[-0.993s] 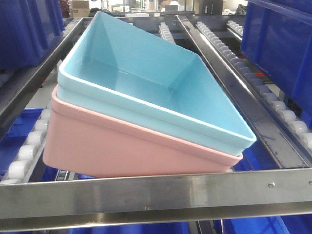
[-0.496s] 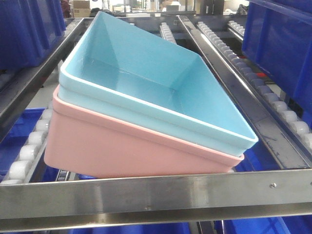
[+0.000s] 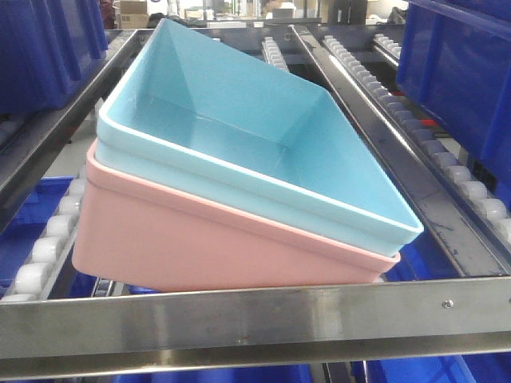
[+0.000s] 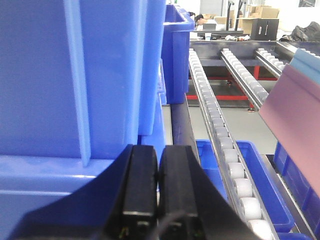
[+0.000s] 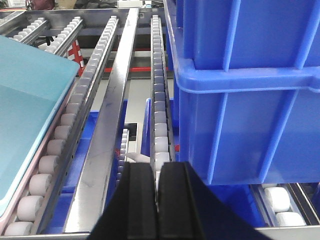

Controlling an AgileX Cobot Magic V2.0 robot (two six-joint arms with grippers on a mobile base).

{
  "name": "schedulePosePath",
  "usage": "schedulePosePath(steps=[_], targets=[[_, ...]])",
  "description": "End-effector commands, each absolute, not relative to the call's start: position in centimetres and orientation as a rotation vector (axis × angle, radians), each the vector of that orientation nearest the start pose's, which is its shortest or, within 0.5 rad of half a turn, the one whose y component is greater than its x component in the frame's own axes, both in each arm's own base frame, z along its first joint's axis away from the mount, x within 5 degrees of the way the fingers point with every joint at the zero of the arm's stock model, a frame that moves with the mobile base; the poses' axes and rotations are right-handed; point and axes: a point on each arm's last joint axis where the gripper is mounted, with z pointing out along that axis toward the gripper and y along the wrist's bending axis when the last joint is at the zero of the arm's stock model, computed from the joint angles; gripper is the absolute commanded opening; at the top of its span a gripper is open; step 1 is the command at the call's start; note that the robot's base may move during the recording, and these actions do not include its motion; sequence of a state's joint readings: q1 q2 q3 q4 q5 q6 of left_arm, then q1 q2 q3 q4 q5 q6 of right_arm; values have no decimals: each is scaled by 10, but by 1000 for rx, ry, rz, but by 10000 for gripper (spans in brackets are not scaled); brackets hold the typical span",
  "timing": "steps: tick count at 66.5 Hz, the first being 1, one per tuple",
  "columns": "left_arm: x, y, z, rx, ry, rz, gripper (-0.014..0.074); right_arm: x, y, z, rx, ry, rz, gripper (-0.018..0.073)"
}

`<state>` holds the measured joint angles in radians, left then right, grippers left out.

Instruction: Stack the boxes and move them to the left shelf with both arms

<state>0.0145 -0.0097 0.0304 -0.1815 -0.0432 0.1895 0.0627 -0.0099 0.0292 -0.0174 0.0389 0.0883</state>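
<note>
The light blue box (image 3: 263, 144) sits nested inside the salmon pink box (image 3: 207, 247). The stack lies skewed on the sloping steel rack lane, between its white roller rails (image 3: 48, 239), just behind the flat steel front bar (image 3: 255, 323). My left gripper (image 4: 158, 170) is shut and empty, left of the stack; the pink box wall (image 4: 295, 130) shows at its right. My right gripper (image 5: 156, 175) is shut and empty, right of the stack; the blue box corner (image 5: 30, 95) shows at its left. Neither gripper shows in the front view.
Dark blue ribbed crates stand on the neighbouring lanes: left (image 4: 75, 75) and right (image 5: 250, 90). More blue crates (image 3: 24, 215) sit on the level below. A steel rail (image 5: 107, 125) and roller rows (image 5: 160, 110) run between the stack and the right crates.
The whole front view shifted very slightly to the right between one second ago and half a second ago; since then nothing has visibly moved.
</note>
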Motion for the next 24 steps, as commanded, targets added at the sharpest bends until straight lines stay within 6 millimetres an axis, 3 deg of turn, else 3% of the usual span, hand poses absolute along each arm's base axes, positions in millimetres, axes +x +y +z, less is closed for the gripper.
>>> schedulePosePath(steps=[1,24], targets=[[56,3,206,-28,1388,27,-3,54,3,215,1,1424,97,57],[56,3,206,-28,1388,27,-3,54,3,215,1,1424,97,57]])
